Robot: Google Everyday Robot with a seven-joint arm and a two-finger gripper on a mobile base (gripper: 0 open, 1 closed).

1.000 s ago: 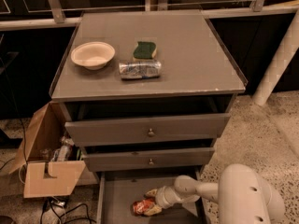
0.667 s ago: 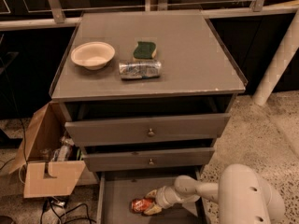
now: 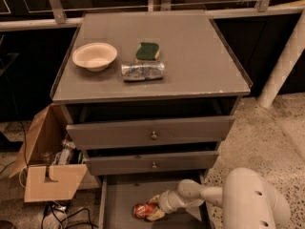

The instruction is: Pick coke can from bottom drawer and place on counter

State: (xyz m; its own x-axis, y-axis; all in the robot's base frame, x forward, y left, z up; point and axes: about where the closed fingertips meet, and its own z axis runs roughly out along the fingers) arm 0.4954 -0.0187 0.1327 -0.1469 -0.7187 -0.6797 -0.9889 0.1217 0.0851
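Hardly anything has moved since the earlier frame: the gripper point(image 3: 152, 208) stays low in the bottom drawer point(image 3: 119, 199), right where it was, and the coke can point(image 3: 140, 210) has not shifted that I can make out. The can lies on its side on the drawer floor, near the front, long axis roughly left to right, with its right end towards the gripper. I read the two pale fingers point(image 3: 156, 216) as pinching that right end, one behind it and one in front (the arm reaches in from the right).

The drawer is pulled well out and the can is the only thing I see in it. Up on the counter point(image 3: 200, 56) sit a bowl point(image 3: 94, 56), a green sponge point(image 3: 147, 51) and a silver can point(image 3: 142, 70), also on its side, long axis left to right, just in front of the sponge. On the floor to the left stands an open cardboard box point(image 3: 47, 182) with a few bottle-like things inside; I cannot tell what they are.
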